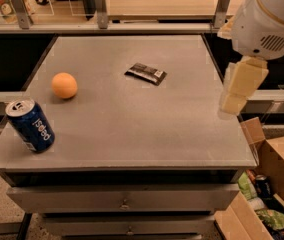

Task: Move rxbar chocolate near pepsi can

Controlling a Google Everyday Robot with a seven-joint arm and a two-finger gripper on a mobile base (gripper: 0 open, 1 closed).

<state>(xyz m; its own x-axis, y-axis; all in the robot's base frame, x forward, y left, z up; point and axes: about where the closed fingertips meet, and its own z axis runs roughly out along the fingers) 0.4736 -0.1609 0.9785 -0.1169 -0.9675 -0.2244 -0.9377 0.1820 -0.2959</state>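
Note:
The rxbar chocolate (pixel 146 73) is a flat dark bar with a white label patch, lying on the far middle of the grey table (pixel 132 129). The pepsi can (pixel 31 125) is dark blue with a silver top and stands tilted near the table's front left corner. My gripper (pixel 238 91) hangs at the table's right edge under the white arm housing (pixel 269 19). It is well to the right of the bar, above the table surface, and touches nothing.
An orange ball-shaped fruit (pixel 64 85) sits on the left of the table, behind the can. An open cardboard box (pixel 269 194) with cans and packets stands on the floor at the lower right. Railings and a wooden counter (pixel 162 1) lie behind the table.

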